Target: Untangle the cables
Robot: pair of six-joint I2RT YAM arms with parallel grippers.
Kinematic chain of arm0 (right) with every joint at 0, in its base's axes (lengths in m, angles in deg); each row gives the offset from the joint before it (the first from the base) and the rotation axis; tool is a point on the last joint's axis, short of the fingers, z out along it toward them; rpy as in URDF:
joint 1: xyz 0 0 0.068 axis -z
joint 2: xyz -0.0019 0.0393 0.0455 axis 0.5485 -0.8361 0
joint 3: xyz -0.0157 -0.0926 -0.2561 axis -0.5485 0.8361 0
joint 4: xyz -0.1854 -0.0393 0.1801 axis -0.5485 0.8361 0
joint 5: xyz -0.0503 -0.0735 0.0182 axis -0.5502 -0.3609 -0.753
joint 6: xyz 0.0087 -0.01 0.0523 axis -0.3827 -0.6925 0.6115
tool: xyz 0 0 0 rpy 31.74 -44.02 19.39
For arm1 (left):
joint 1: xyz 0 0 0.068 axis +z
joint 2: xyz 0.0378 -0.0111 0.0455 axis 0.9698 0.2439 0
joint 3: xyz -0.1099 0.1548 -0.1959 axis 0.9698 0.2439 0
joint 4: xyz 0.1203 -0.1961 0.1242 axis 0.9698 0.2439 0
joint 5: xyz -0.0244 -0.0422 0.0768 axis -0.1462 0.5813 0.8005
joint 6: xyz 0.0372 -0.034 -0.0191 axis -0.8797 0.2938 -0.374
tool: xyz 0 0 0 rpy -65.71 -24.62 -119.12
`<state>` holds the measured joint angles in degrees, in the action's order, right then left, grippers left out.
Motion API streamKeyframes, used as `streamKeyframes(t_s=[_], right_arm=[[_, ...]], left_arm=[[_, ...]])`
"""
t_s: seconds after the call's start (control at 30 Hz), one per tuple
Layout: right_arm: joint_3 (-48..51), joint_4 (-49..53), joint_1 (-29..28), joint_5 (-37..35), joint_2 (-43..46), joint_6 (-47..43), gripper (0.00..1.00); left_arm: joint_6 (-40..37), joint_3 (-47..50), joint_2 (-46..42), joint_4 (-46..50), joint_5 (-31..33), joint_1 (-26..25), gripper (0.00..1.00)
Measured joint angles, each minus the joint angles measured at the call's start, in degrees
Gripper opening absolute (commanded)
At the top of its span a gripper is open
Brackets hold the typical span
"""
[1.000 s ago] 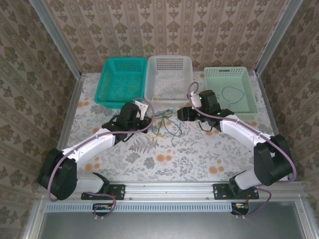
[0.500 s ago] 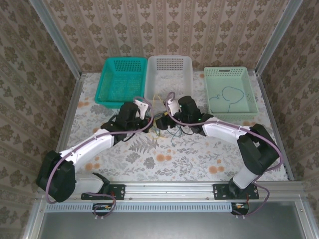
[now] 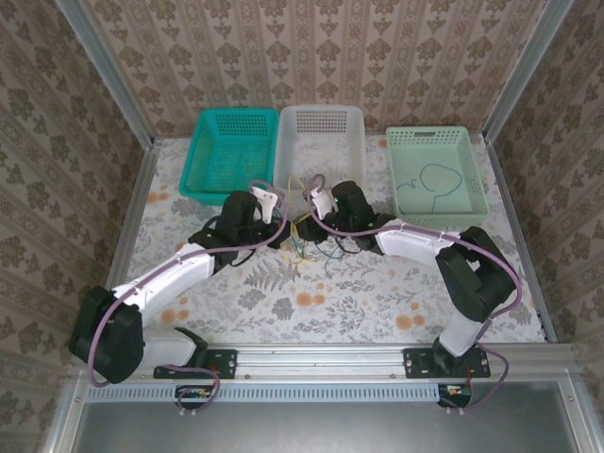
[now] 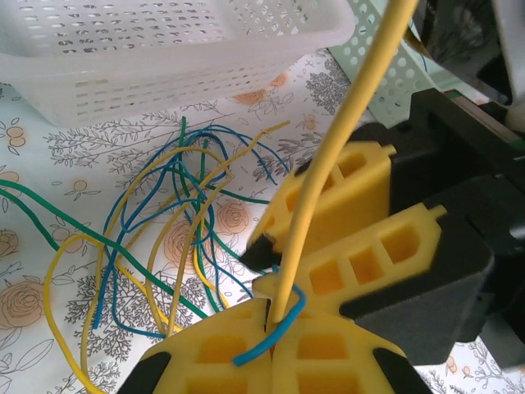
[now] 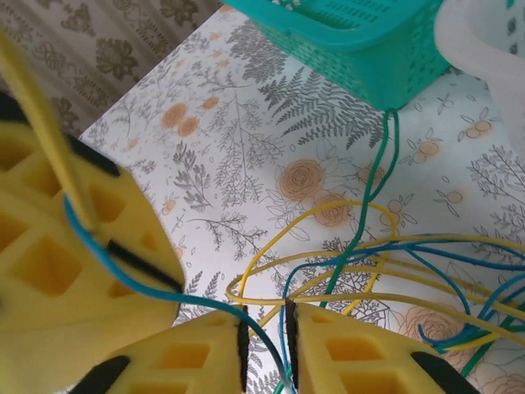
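Your cables (image 4: 193, 209) lie in a loose heap on the tabletop (image 3: 377, 293), toward the middle of its far edge, just in front of the white basket (image 4: 164, 66) and beside the teal basket (image 5: 361, 41). They look thin, light and limp, with a little spring in the loops, so expect them to slide through the pads and drag their neighbours along. Take hold near a free end or on a straight run clear of crossings, not in the knot.

Your left claw (image 4: 271, 308) is clamped on a yellow strand (image 4: 324, 164), with a blue loop caught at the same seam. That yellow strand rises steeply out of the fingers in a nearly straight line, so its long axis is close to upright there. The heap itself has no single direction: loops curl flat and the ends fan toward the white basket.

Your right claw (image 5: 267, 341) is drawn narrow, a slit left between the pads. A blue strand (image 5: 189, 302) runs from the left claw into that slit. Whether it is pinched, you cannot tell.
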<state>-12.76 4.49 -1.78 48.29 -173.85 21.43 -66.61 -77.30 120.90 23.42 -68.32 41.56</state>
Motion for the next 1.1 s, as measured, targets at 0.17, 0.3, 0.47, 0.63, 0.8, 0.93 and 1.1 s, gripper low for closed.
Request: streamKeyframes(t_s=[0.17,0.3,0.47,0.63,0.8,0.93,1.1], right_arm=[[1.8,0.1,0.0,-0.1,1.4,0.5,0.03],[3.3,2.4,0.0,-2.1,5.2,1.0,0.00],[3.6,9.4,1.0,-8.3,9.6,0.7,0.00],[3.5,18.9,1.9,-16.0,9.8,-0.2,0.16],[3.6,23.2,2.2,-22.3,9.9,0.9,0.52],[5.5,22.7,2.2,-23.0,10.6,1.6,0.68],[7.6,22.5,1.7,-22.8,12.7,2.0,0.72]], left_arm=[[0.3,0.3,0.0,-0.2,0.0,0.4,0.11],[0.4,0.3,-0.3,0.0,0.2,0.4,0.11],[0.4,0.3,-3.1,1.2,0.7,1.0,0.10],[0.4,0.2,-6.4,1.6,0.8,1.1,0.09],[0.7,-0.2,-7.1,2.0,0.6,1.1,0.08],[1.4,-0.2,-7.1,2.1,0.4,1.1,0.07],[2.6,-0.2,-7.1,1.6,0.2,1.0,0.06]])
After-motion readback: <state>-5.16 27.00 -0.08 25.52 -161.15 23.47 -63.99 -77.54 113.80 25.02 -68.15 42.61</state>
